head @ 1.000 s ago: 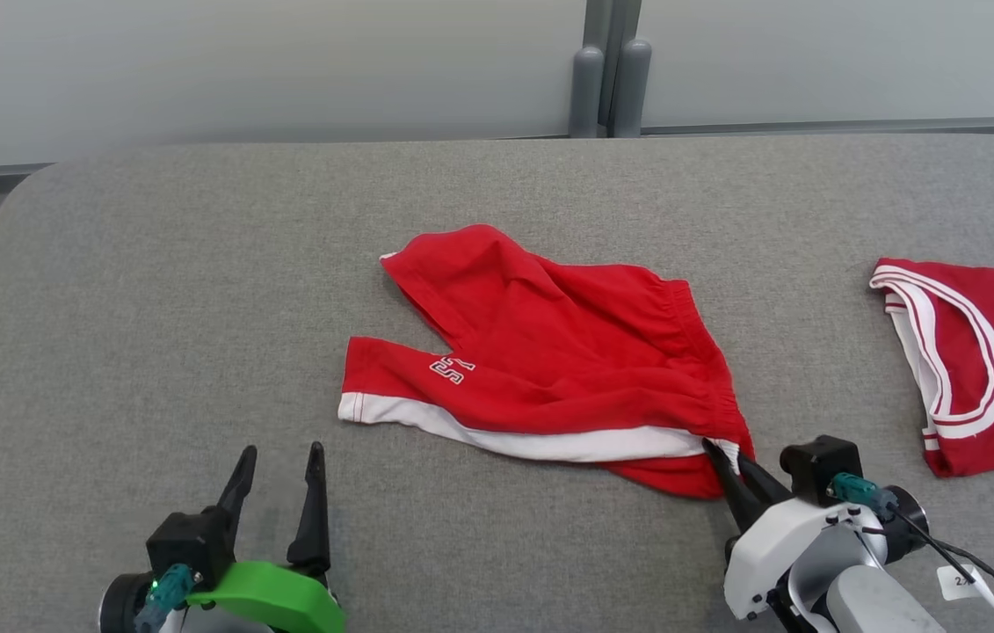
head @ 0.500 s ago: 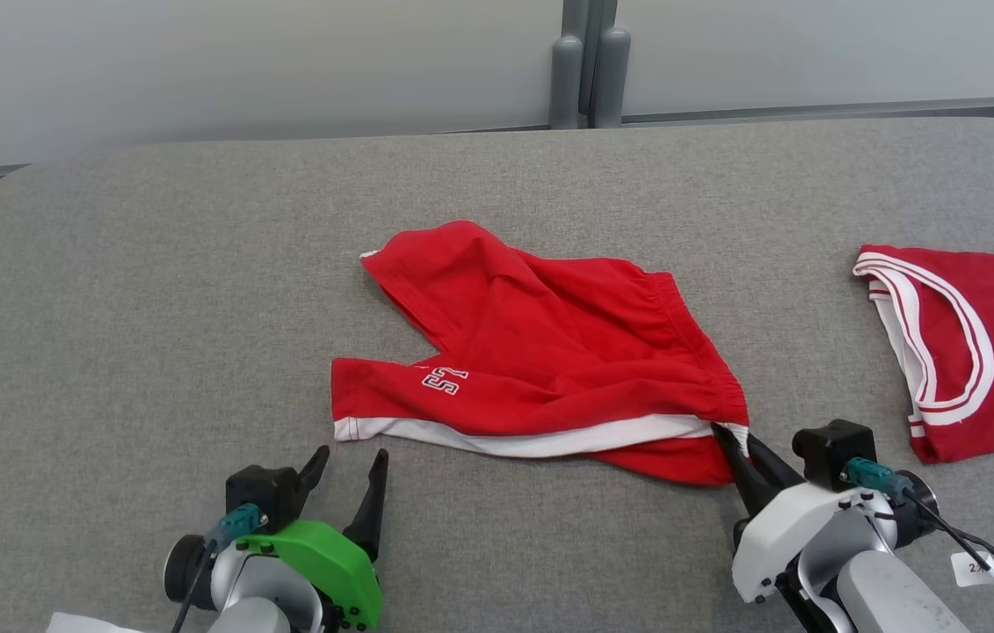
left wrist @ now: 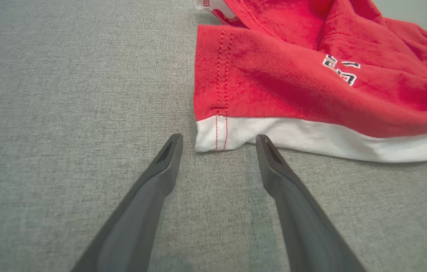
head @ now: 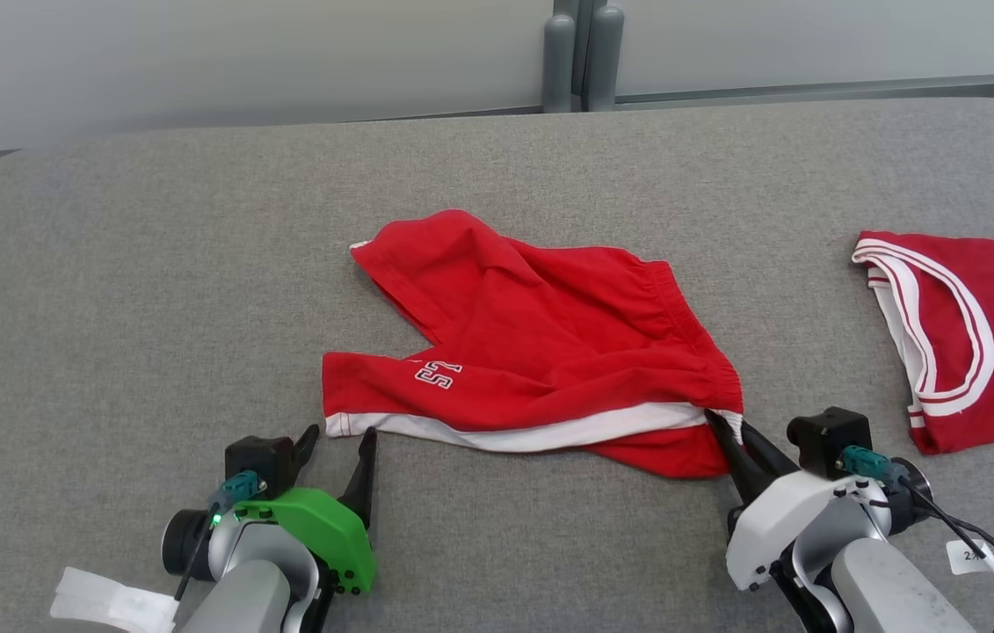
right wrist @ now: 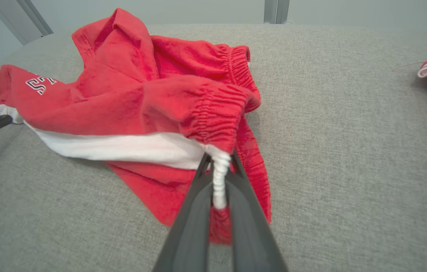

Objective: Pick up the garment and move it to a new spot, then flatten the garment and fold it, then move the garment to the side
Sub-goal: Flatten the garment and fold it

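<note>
A grey fabric-covered table [head: 110,264] spreads under both pincers and well beyond their tips, with rounded far corners. Past its far edge stands a pale wall [head: 242,61]. Two grey posts [head: 580,53] stand side by side against it, ahead and between the two arms.

The garment [head: 540,352] is a pair of red shorts with a white side stripe. It lies crumpled on the table, ahead of and between the two pincers, with one leg bunched up on the side away from them. A second red garment [head: 989,352] with white trim lies well off to the outer side of the right pincer [head: 725,426], apart from the shorts.

The right pincer is pressed together on the near waistband corner of the shorts. In the right wrist view a bunched white edge [right wrist: 219,181] is pinched between its fingers, and the gathered waistband [right wrist: 217,109] sits just beyond the tips.

The left pincer [head: 340,435] is spread and holds nothing, low over the table. The white hem corner [left wrist: 213,134] of the near leg lies just ahead of its tips, in line with the gap. Whether a tip touches the cloth I cannot tell. A small white number print [head: 435,374] sits farther ahead, toward the right pincer. Behind the left pincer, beside its forearm, lies a white paper strip [head: 110,602].
</note>
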You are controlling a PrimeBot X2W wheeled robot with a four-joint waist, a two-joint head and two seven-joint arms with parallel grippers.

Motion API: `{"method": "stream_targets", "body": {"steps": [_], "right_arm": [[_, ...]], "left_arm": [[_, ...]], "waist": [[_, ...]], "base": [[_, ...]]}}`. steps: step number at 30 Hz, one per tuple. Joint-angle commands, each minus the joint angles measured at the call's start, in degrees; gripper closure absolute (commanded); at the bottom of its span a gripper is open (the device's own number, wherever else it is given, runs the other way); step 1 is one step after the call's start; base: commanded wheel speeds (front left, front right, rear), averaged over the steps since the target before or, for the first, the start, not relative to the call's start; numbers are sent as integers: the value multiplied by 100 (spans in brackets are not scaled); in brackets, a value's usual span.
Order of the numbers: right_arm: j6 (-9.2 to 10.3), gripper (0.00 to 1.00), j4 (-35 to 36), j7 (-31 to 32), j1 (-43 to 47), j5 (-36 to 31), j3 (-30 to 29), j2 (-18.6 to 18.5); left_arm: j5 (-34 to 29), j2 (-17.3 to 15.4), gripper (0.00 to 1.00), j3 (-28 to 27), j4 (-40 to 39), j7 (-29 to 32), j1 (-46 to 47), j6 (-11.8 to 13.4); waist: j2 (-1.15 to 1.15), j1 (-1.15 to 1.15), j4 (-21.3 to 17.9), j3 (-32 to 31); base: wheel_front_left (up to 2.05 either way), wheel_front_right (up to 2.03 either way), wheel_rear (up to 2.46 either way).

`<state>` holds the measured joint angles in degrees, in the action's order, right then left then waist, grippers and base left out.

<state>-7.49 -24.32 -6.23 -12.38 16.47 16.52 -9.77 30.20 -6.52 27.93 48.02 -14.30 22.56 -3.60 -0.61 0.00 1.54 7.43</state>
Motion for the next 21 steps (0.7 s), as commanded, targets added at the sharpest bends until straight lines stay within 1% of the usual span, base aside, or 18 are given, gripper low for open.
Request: {"method": "stream_targets", "body": {"steps": [1,5,9,10,11,13,14,16,17,19,20,21], "right_arm": [[0,100,-11,-53,-75,17,12,-1],[0,100,-26,-60,-99,36,18,-11],[0,100,-34,-57,-118,30,2,-17],[0,100,-33,-55,-124,30,0,-20],[0,100,-34,-56,-127,29,0,-22],[0,100,-36,-57,-141,26,5,-25],[0,100,-37,-60,-150,28,9,-23],[0,100,-40,-67,-165,29,18,-21],[0,100,-42,-71,-171,31,19,-20],[0,100,-46,-77,-177,37,21,-21],[0,100,-46,-78,-178,40,21,-22],[0,100,-47,-78,-177,38,20,-24]], "left_arm": [[-48,9,0,-10,31,-57,99,-41],[-92,66,0,-14,148,-91,191,-140],[-193,95,0,-106,3,-90,194,-205],[-226,99,3,-130,-34,-90,173,-214],[-257,104,13,-156,-58,-91,149,-227],[-300,115,47,-208,-67,-92,103,-239],[-325,123,55,-232,-47,-92,82,-249],[-351,131,63,-273,-10,-92,59,-272],[-371,134,64,-290,12,-90,51,-284],[-389,145,64,-303,69,-88,39,-290],[-395,151,61,-311,98,-88,35,-302],[-407,155,54,-323,125,-88,26,-313]], "waist": [[61,0,-8,13],[61,0,-19,46],[61,0,-21,75],[61,0,-22,83],[61,0,-24,88],[61,0,-31,96],[61,0,-35,99],[61,0,-44,103],[61,0,-47,105],[61,0,-48,108],[61,0,-48,110],[61,0,-47,114]], "base": [[0,0,0],[0,0,0],[0,0,0],[0,0,0],[0,0,0],[0,0,0],[0,0,0],[0,0,0],[0,0,0],[0,0,0],[0,0,0],[0,0,0]]}}
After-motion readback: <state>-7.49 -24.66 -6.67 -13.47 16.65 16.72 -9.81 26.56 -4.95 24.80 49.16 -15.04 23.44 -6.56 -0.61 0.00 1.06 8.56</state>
